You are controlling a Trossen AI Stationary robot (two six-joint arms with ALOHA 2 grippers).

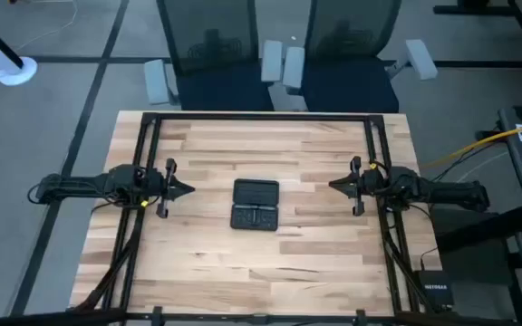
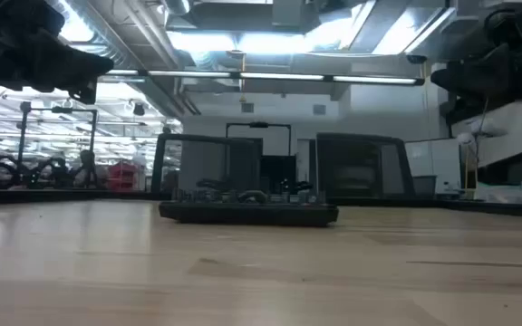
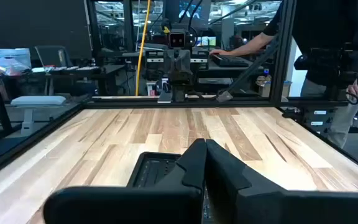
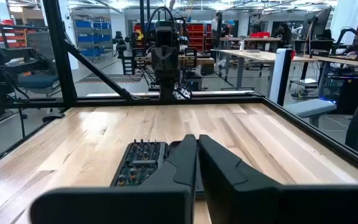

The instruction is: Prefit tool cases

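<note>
My left end effector [image 1: 188, 189] and right end effector [image 1: 333, 185], both pinched together, flank the small black hinged plastic case [image 1: 255, 205] lying open on the bench [image 1: 315, 263]; I'd spread fingers before descending.

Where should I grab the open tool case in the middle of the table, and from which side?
The tool case lies open and flat. Probably best from above, pinching one half across its short edges; it sits too low for a side grab. Both grippers, left and right, wait equally near.

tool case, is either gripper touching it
No, the tool case lies open mid-table, with the left gripper and right gripper apart from it on either side.
</note>
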